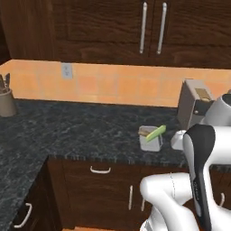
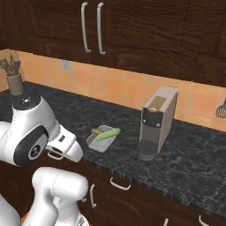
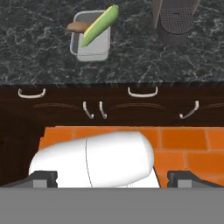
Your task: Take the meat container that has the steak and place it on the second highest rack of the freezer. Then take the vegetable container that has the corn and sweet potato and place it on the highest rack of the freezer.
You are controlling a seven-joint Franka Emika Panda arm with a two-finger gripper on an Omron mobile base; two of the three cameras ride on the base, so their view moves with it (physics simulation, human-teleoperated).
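Your end effector [image 3: 112, 177] hangs wide open and empty, well back from the worktop [image 3: 39, 48], where the vegetable container [image 3: 90, 41] with the corn [image 3: 99, 25] and sweet potato [image 3: 77, 27] waits beside the coffee machine [image 2: 157, 121], so you're seemingly on the second pickup—reach forward and down to it.

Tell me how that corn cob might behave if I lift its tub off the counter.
The corn lies slantwise and overhangs the tub rim, so it could roll or slide out if the tub tilts. The sweet potato beside it may shift too. The tub looks small and shallow, probably light; lifting it level seems wise.
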